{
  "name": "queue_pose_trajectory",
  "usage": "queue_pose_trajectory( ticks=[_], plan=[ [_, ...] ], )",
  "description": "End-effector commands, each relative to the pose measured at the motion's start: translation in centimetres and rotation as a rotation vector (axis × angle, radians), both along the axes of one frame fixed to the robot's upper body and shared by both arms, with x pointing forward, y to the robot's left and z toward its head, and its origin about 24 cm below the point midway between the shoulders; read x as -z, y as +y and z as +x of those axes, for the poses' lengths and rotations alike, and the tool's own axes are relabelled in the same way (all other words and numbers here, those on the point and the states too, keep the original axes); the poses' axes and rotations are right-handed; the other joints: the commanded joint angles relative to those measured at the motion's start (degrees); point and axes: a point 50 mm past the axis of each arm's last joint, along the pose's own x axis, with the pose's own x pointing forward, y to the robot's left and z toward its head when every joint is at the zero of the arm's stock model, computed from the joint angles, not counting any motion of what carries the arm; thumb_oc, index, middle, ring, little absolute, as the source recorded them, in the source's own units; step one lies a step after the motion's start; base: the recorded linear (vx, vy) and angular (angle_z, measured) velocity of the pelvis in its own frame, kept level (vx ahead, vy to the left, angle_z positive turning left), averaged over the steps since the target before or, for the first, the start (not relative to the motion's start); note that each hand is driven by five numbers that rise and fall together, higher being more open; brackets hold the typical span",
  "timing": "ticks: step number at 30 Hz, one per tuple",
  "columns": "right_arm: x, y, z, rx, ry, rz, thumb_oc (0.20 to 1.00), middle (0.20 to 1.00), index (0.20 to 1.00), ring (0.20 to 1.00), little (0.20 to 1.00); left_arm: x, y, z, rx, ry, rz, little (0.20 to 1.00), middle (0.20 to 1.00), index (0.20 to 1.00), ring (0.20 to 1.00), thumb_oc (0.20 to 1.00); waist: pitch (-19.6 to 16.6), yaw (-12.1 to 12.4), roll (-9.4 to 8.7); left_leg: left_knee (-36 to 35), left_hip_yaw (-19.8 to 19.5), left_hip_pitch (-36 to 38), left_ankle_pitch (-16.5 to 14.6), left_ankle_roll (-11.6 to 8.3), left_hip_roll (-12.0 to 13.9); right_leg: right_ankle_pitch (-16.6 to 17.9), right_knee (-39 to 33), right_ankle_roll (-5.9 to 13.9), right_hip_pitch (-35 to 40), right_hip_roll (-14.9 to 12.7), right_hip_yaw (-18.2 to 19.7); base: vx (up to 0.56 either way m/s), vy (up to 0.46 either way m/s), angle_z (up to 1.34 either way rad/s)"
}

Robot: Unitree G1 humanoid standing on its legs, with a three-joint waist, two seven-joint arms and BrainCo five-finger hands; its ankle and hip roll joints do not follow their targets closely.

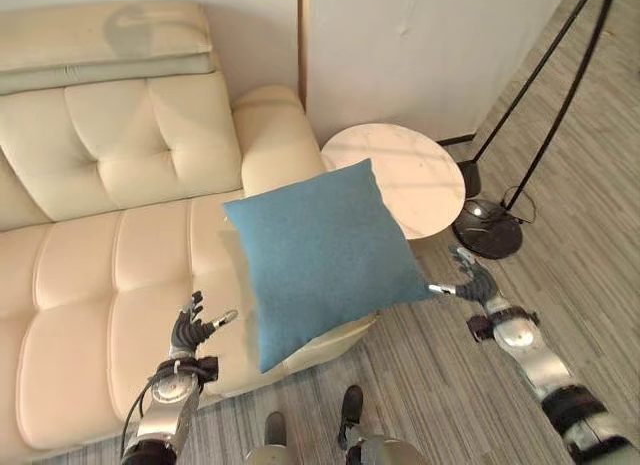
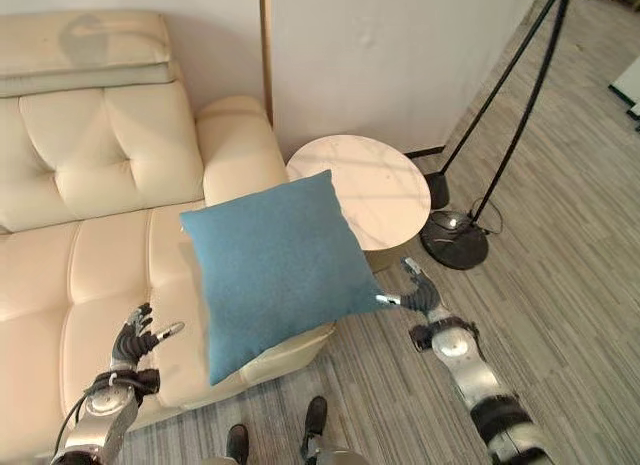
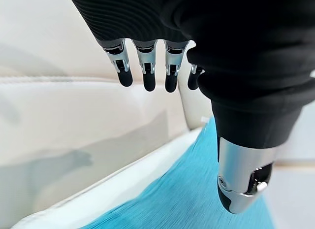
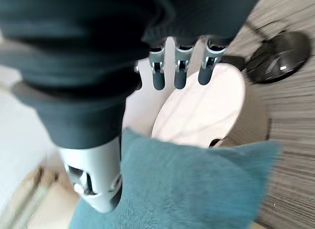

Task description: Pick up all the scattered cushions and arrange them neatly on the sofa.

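Left hand (image 1: 190, 330) over the sofa seat, fingers straight and spread, released, holding nothing, thumb pointing toward the blue cushion (image 1: 322, 255) with a gap between them; right hand (image 1: 472, 277) out over the striped floor (image 1: 590, 235) on the other side of the cushion, fingers also straight, released, its thumb tip right at the cushion's near right corner, touching or just short of it, cannot tell which; cushion is square, teal-blue, tilted like a diamond, sitting between the two hands at the right end of the cream leather sofa (image 1: 90, 255), over the seat's front corner beside the armrest (image 1: 275, 135), right corner sticking out past the seat edge over the floor; whether it rests on the seat or is in the air cannot tell; left wrist view shows the left hand's fingers (image 3: 147, 66) extended above the cream seat with the cushion's blue cloth beside the thumb; right wrist view shows the right hand's fingers (image 4: 179, 69) straight, cushion below the thumb, round white counter (image 4: 202, 111) past it; round counter (image 1: 405, 175) stands just beside the sofa armrest, behind the cushion's upper right edge; black floor lamp base (image 1: 488, 228) on the floor just right of the counter, two thin black poles rising from it; white wall (image 1: 420, 45) behind; tufted backrest (image 1: 120, 135) of the sofa at upper left
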Motion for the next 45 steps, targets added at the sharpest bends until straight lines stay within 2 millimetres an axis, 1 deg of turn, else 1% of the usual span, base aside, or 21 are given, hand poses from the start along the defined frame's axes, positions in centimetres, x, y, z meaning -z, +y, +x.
queue_pose_trajectory(
  ticks=[1, 3, 4, 6, 7, 8, 9, 10, 11, 12, 13, 14, 16, 17, 19, 25, 30, 38, 41, 44, 45],
  plan=[
    [-2.9, 0.3, 3.1, 0.038, -0.084, -0.020, 1.000, 1.000, 1.000, 1.000, 1.000, -3.4, 0.0, 4.0, -0.006, -0.156, 0.010, 1.000, 1.000, 1.000, 1.000, 1.000, 2.6, 0.6, -0.41, -1.4, -2.9, -2.3, 0.4, -1.79, -0.1, -9.9, 2.0, 7.59, 3.5, -3.0, 1.1, -0.11, -0.036, 0.10],
    [-4.5, 0.9, 4.9, 0.059, -0.101, -0.032, 1.000, 1.000, 1.000, 1.000, 1.000, -4.6, -0.8, 6.1, -0.007, -0.189, -0.009, 1.000, 1.000, 1.000, 1.000, 1.000, 4.3, 0.9, -0.22, -1.6, -3.5, -4.5, 1.5, -2.11, -0.1, -9.5, 2.5, 7.46, 1.2, -2.8, 0.8, -0.11, -0.030, 0.25],
    [-4.5, 0.9, 5.0, 0.059, -0.104, -0.032, 1.000, 1.000, 1.000, 1.000, 1.000, -4.6, -0.8, 6.1, -0.007, -0.191, -0.009, 1.000, 1.000, 1.000, 1.000, 1.000, 4.3, 0.8, -0.22, -1.6, -3.6, -4.6, 1.6, -2.11, -0.1, -9.5, 2.6, 7.46, 1.1, -2.8, 0.8, -0.10, -0.034, 0.25],
    [-7.1, 1.6, 7.5, 0.087, -0.124, -0.071, 1.000, 1.000, 1.000, 1.000, 1.000, -6.3, -2.0, 8.9, 0.012, -0.218, -0.018, 1.000, 1.000, 1.000, 1.000, 1.000, 6.1, 1.1, 0.09, -1.9, -4.4, -7.3, 3.0, -2.58, 0.0, -8.8, 3.1, 7.45, -1.6, -2.7, 0.5, -0.10, -0.048, 0.07],
    [-8.9, 2.4, 8.9, 0.107, -0.140, -0.086, 1.000, 1.000, 1.000, 1.000, 1.000, -7.9, -4.0, 11.0, 0.051, -0.253, -0.030, 1.000, 1.000, 1.000, 1.000, 1.000, 7.6, 1.5, 0.38, -2.0, -4.9, -9.0, 3.9, -2.85, 0.1, -8.6, 3.3, 7.54, -3.0, -2.6, 0.1, -0.17, -0.080, 0.25],
    [-10.9, 4.2, 10.2, 0.096, -0.154, -0.114, 1.000, 1.000, 1.000, 1.000, 1.000, -10.8, -8.0, 13.9, 0.138, -0.305, -0.045, 1.000, 1.000, 1.000, 1.000, 1.000, 10.1, 1.9, 1.12, -2.1, -5.8, -11.4, 5.1, -3.32, -0.1, -8.2, 3.6, 7.69, -4.8, -2.7, -0.5, -0.15, -0.067, 0.31],
    [-10.9, 4.2, 10.2, 0.096, -0.155, -0.114, 1.000, 1.000, 1.000, 1.000, 1.000, -10.8, -8.0, 13.9, 0.139, -0.306, -0.045, 1.000, 1.000, 1.000, 1.000, 1.000, 10.1, 1.8, 1.11, -2.1, -5.9, -11.6, 5.2, -3.30, -0.1, -8.1, 3.5, 7.70, -5.0, -2.7, -0.5, -0.12, -0.050, 0.35],
    [-11.4, 5.1, 10.5, 0.074, -0.162, -0.123, 1.000, 1.000, 1.000, 1.000, 1.000, -11.8, -9.6, 14.6, 0.181, -0.328, -0.043, 1.000, 1.000, 1.000, 1.000, 1.000, 10.8, 1.9, 1.36, -2.1, -6.3, -12.4, 5.7, -3.47, -0.2, -7.9, 3.6, 7.76, -5.6, -2.7, -0.8, -0.08, -0.030, 0.21],
    [-11.9, 7.4, 10.7, 0.011, -0.182, -0.133, 1.000, 1.000, 1.000, 1.000, 1.000, -13.5, -12.7, 15.5, 0.266, -0.363, -0.047, 1.000, 1.000, 1.000, 1.000, 1.000, 11.9, 1.8, 1.86, -2.1, -7.0, -13.3, 6.1, -3.85, -0.2, -7.9, 3.6, 7.87, -6.2, -2.9, -1.1, -0.08, -0.029, 0.14],
    [-11.9, 7.4, 10.7, 0.011, -0.183, -0.133, 1.000, 1.000, 1.000, 1.000, 1.000, -13.6, -12.7, 15.6, 0.266, -0.364, -0.047, 1.000, 1.000, 1.000, 1.000, 1.000, 11.8, 1.7, 1.85, -2.1, -7.0, -13.5, 6.2, -3.83, -0.2, -7.8, 3.6, 7.88, -6.4, -2.9, -1.2, -0.06, -0.031, 0.08],
    [-12.2, 8.6, 10.7, -0.024, -0.197, -0.131, 1.000, 1.000, 1.000, 1.000, 1.000, -14.5, -14.1, 15.9, 0.302, -0.389, -0.040, 1.000, 1.000, 1.000, 1.000, 1.000, 12.1, 1.5, 1.97, -2.1, -7.4, -14.1, 6.4, -3.99, -0.3, -7.7, 3.6, 7.95, -6.8, -2.9, -1.2, -0.05, -0.020, 0.01],
    [-12.0, 10.9, 10.4, -0.090, -0.208, -0.090, 0.805, 0.805, 0.805, 0.805, 0.805, -15.8, -16.2, 16.2, 0.352, -0.423, -0.059, 1.000, 1.000, 1.000, 1.000, 1.000, 12.7, 1.2, 2.25, -2.1, -7.8, -14.6, 6.4, -4.18, -0.4, -7.6, 3.5, 7.98, -7.3, -2.8, -1.1, -0.05, -0.020, 0.00],
    [-12.0, 11.7, 10.3, -0.112, -0.215, -0.055, 0.805, 0.805, 0.805, 0.805, 0.805, -16.2, -16.9, 16.2, 0.366, -0.442, -0.074, 1.000, 1.000, 1.000, 1.000, 1.000, 12.8, 1.0, 2.23, -2.1, -7.8, -14.8, 6.4, -4.25, -0.4, -7.6, 3.4, 7.97, -7.4, -2.8, -1.1, -0.02, -0.006, 0.00],
    [-11.9, 12.5, 10.0, -0.138, -0.218, -0.014, 0.200, 0.200, 0.200, 0.200, 0.200, -16.8, -17.7, 16.1, 0.383, -0.465, -0.086, 0.200, 0.200, 0.200, 0.200, 0.200, 12.8, 0.8, 2.29, -2.1, -7.8, -15.1, 6.6, -4.32, -0.5, -7.3, 3.3, 8.00, -7.6, -2.9, -1.2, 0.00, 0.000, 0.00],
    [-12.4, 14.8, 9.2, -0.227, -0.264, 0.079, 0.200, 0.200, 0.200, 0.200, 0.200, -17.9, -18.1, 15.9, 0.382, -0.527, -0.123, 0.200, 0.200, 0.200, 0.200, 0.200, 12.9, 0.4, 2.36, -2.1, -7.8, -14.6, 6.2, -4.48, -0.5, -7.5, 3.0, 8.03, -7.2, -2.8, -0.9, -0.01, 0.001, 0.06],
    [-13.4, 16.7, 7.4, -0.344, -0.349, 0.243, 0.200, 0.200, 0.200, 0.200, 0.200, -19.9, -17.3, 15.2, 0.363, -0.651, -0.134, 0.200, 0.200, 0.200, 0.200, 0.200, 12.3, -0.4, 2.32, -2.1, -6.9, -13.2, 5.5, -4.31, -0.4, -7.1, 2.5, 8.15, -6.1, -2.9, -0.2, 0.00, 0.022, -0.01],
    [-13.3, 17.8, 5.0, -0.441, -0.404, 0.378, 0.200, 0.200, 0.200, 0.200, 0.200, -20.3, -17.0, 13.8, 0.375, -0.734, -0.143, 0.200, 0.200, 0.200, 0.200, 0.200, 10.8, -1.5, 2.31, -2.1, -6.0, -10.5, 4.3, -3.91, -0.2, -7.4, 2.1, 8.03, -3.9, -2.8, 0.3, 0.01, 0.043, -0.14],
    [-11.1, 18.9, 0.1, -0.559, -0.378, 0.687, 0.200, 0.200, 0.200, 0.200, 0.200, -18.6, -17.4, 9.5, 0.426, -0.812, -0.263, 0.200, 0.200, 0.200, 0.200, 0.200, 7.1, -2.8, 2.45, -2.1, -4.3, -4.7, 2.0, -2.58, -0.3, -7.7, 1.3, 7.96, 1.0, -3.1, 1.6, 0.01, 0.068, -0.08],
    [-9.9, 18.6, -3.2, -0.612, -0.333, 0.917, 0.200, 0.200, 0.200, 0.200, 0.200, -17.1, -16.2, 6.4, 0.423, -0.824, -0.304, 0.200, 0.200, 0.200, 0.200, 0.200, 4.2, -3.3, 2.54, -2.0, -2.7, -0.8, 0.5, -1.33, -0.7, -7.7, 1.1, 8.24, 3.9, -3.2, 3.1, 0.01, 0.166, -0.23],
    [-9.8, 18.0, -4.7, -0.642, -0.330, 0.966, 0.200, 0.200, 0.200, 0.200, 0.200, -16.4, -15.1, 4.9, 0.410, -0.827, -0.274, 0.200, 0.200, 0.200, 0.200, 0.200, 2.5, -3.5, 2.90, -2.0, -1.4, 1.4, -0.4, -0.75, -1.0, -7.5, 1.5, 8.80, 5.1, -3.6, 4.2, -0.06, 0.138, -0.31],
    [-10.0, 17.7, -5.7, -0.658, -0.351, 0.964, 0.200, 0.200, 0.200, 0.200, 0.200, -15.8, -14.4, 3.7, 0.396, -0.821, -0.287, 0.200, 0.200, 0.200, 0.200, 0.200, 1.9, -3.5, 3.73, -2.0, -0.5, 3.1, -0.5, -0.04, -1.2, -8.2, 5.2, 9.35, 5.1, -4.1, 5.0, -0.11, 0.104, -0.33]
  ],
)
